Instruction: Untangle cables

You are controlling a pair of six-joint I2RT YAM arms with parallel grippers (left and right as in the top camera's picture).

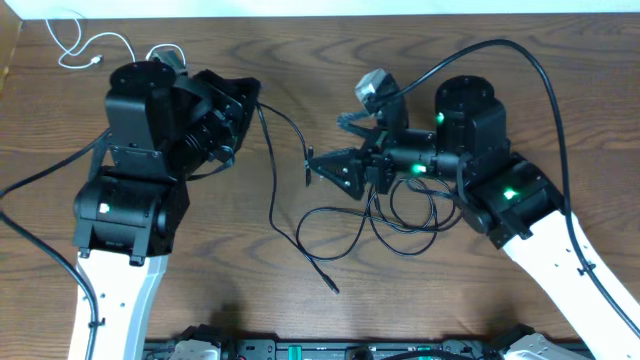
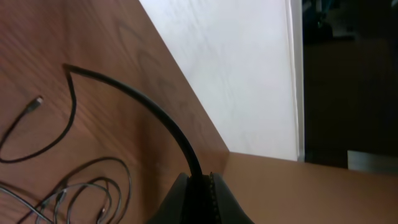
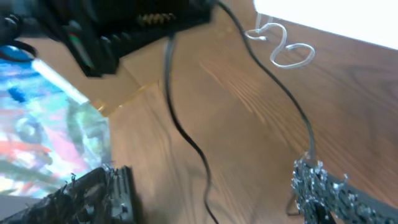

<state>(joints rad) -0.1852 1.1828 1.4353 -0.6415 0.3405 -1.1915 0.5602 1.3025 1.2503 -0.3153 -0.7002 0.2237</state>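
Left wrist view: shows the left tool (image 2: 200, 190) clenched, tips pressed together on a black cable (image 2: 155, 109) rising out of them and bending sharply farther along the counter (image 2: 37, 37). From overhead, finds that cable trailing from the left tool down the middle of the wood to a plug end (image 1: 333, 289) lying free. Places the right tool (image 1: 325, 145) just right of it, spread wide and released. In the right wrist view, catches one black strand passing between the parted fingers (image 3: 99, 193) and another running up to the far finger. Shows loops of black cable (image 1: 400, 215) heaped beside the right arm (image 1: 520, 215). Cannot tell whether loops and held cable are one cord. Puts the white cable (image 1: 85, 48) curled at the counter's far left corner, well apart. Shows brown wood grain throughout and a pale surface (image 2: 249, 74) past the edge.
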